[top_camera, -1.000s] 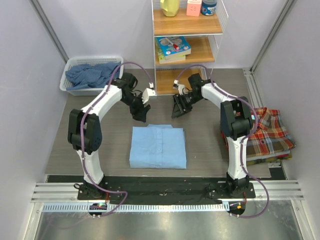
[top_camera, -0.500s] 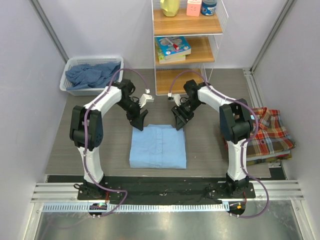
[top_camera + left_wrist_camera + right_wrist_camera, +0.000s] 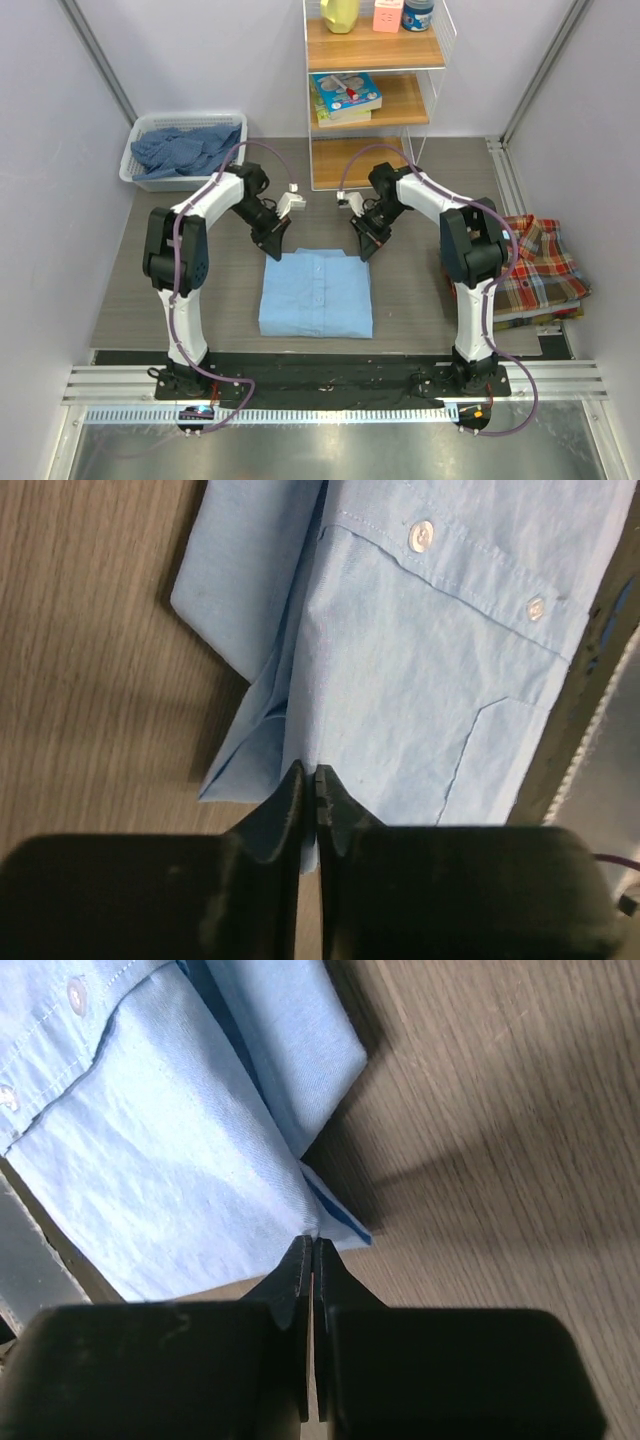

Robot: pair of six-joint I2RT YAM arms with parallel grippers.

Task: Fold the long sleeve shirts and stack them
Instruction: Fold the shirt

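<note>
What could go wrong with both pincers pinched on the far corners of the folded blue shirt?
1. The left pincer bites only the very edge of the light blue shirt. Lower folded layers beside it look free, so a lift may open the fold.
2. The right pincer holds just a corner tip, which may slip out.
3. Uneven pulls could skew the shirt.
</note>
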